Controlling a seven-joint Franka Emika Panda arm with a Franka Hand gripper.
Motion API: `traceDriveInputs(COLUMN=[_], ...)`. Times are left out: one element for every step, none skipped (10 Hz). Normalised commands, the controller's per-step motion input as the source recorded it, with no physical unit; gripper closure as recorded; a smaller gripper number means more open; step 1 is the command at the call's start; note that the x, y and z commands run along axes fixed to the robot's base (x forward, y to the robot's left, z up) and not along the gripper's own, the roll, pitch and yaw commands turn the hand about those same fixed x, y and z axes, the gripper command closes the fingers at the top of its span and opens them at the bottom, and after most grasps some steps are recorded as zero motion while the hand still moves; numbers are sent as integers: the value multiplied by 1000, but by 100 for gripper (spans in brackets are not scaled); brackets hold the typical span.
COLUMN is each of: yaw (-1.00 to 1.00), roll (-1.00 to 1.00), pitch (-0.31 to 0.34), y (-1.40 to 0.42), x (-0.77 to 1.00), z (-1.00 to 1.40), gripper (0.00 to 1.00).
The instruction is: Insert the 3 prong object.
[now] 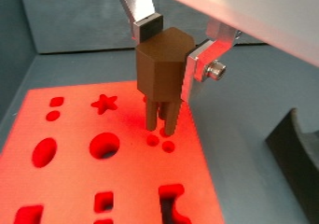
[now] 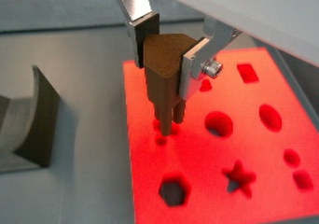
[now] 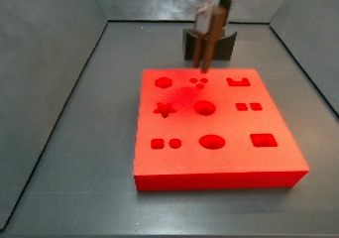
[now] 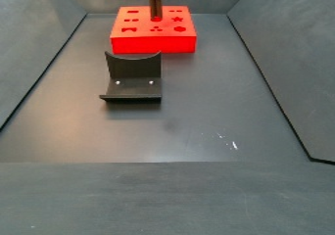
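My gripper (image 1: 173, 49) is shut on the brown 3 prong object (image 1: 162, 74) and holds it upright, prongs down. It stands over the red block (image 1: 62, 125), which has several shaped holes. The prong tips (image 1: 159, 125) are above the three small round holes (image 1: 159, 143). Both wrist views show this, with the object (image 2: 165, 74) between the silver fingers (image 2: 147, 24). In a side view the gripper (image 3: 208, 24) is over the block's far edge (image 3: 219, 153), above the small holes (image 3: 199, 80).
The dark fixture (image 4: 131, 77) stands on the grey floor in front of the red block (image 4: 153, 45), and shows in a wrist view (image 2: 32, 116). Grey walls (image 3: 79, 73) close in the floor on both sides.
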Motion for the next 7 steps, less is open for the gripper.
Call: traceDriveInputs(yaw=[86,66,46,46,-74,-231,-249], roll=[204,229,314,310,76,-3,-126], pitch=[-213,-154,-191,-66,119,123,147], y=[-29,-31,-37,0,0,11,100], x=[200,229,114,0,34,0,-40], z=[440,346,114,-11,-240,-294,-383], gripper=[100,100,100,100,100,100,100])
